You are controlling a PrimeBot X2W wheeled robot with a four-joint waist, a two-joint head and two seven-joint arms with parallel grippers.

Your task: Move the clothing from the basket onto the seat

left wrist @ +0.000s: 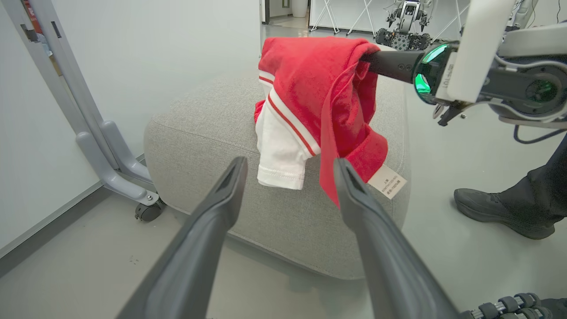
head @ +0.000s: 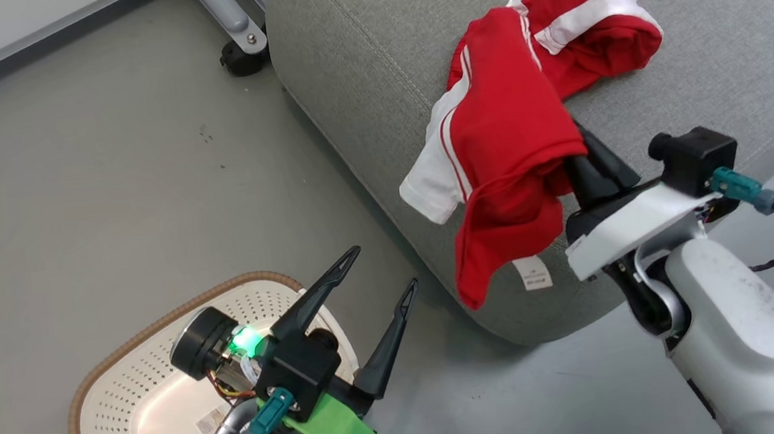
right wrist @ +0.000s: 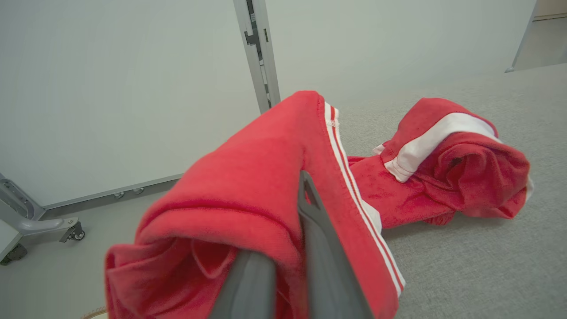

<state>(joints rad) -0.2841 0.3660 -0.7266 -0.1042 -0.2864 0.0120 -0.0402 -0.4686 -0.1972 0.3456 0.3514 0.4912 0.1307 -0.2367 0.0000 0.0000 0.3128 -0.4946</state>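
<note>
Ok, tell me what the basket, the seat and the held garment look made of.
Basket: smooth cream plastic, judging by punched holes; brown rim looks woven. Seat: matte grey upholstery fabric with stitched seams. Held garment: soft red knit, perhaps terry, fuzzy and draping.

Head cam's up high, staring steeply down: floor, basket lower left, seat upper right. Left wrist cam sits low, looking roughly level at the seat's side from a little back. Right wrist cam's jammed against the clothing, facing across the seat top toward the wall. All three share seat and clothing.
</note>
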